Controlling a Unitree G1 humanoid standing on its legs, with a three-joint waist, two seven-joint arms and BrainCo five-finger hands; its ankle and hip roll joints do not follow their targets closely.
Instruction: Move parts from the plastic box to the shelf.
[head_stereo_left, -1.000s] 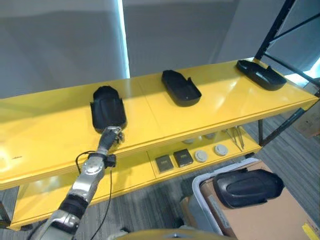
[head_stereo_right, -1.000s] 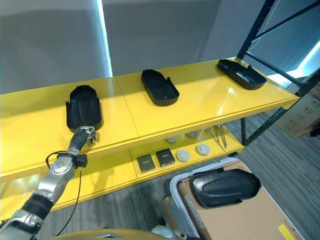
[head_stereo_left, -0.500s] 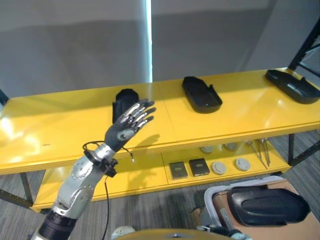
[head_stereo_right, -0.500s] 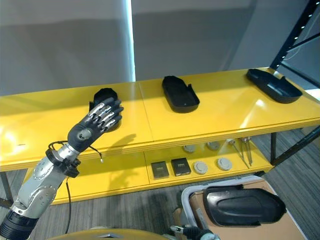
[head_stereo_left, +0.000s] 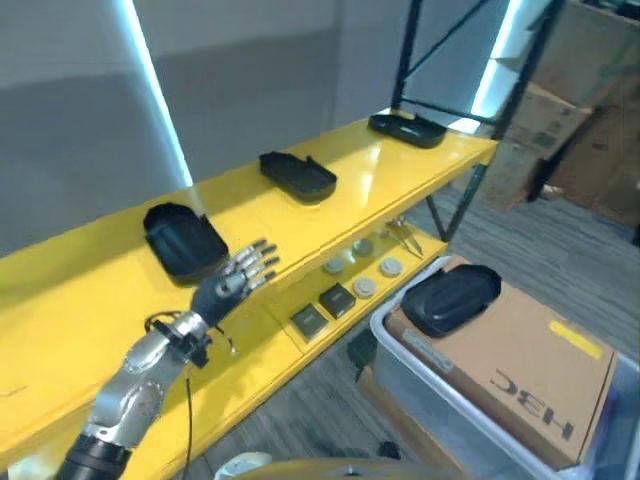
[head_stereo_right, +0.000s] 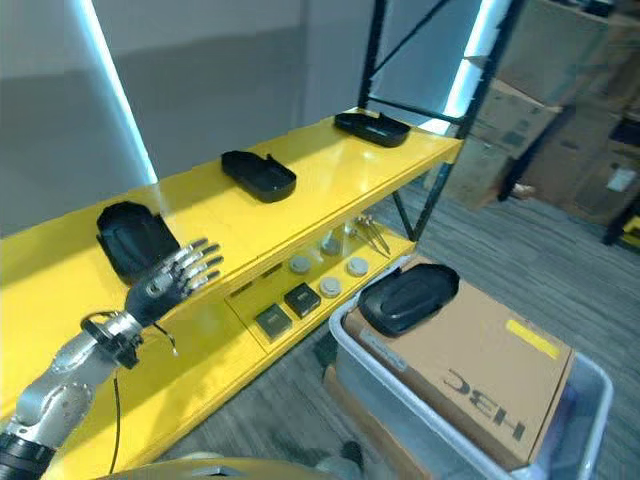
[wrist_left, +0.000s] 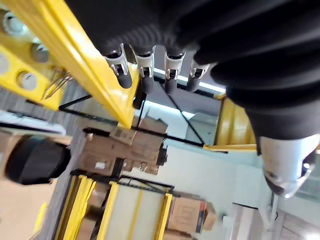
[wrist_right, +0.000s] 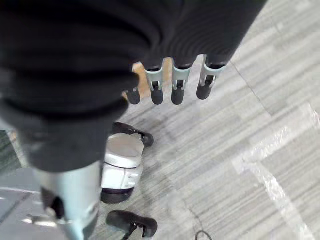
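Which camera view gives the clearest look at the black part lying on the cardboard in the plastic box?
The left eye view: the black part lies whole on the cardboard in the plastic box. The right eye view shows much the same. The left wrist view catches it as a dark blur at one edge, past the left hand.

black parts on shelf (head_stereo_left: 110, 300): 3 (head_stereo_left: 185, 242) (head_stereo_left: 298, 176) (head_stereo_left: 407, 129) | in plastic box (head_stereo_left: 480, 420): 1 (head_stereo_left: 452, 298)
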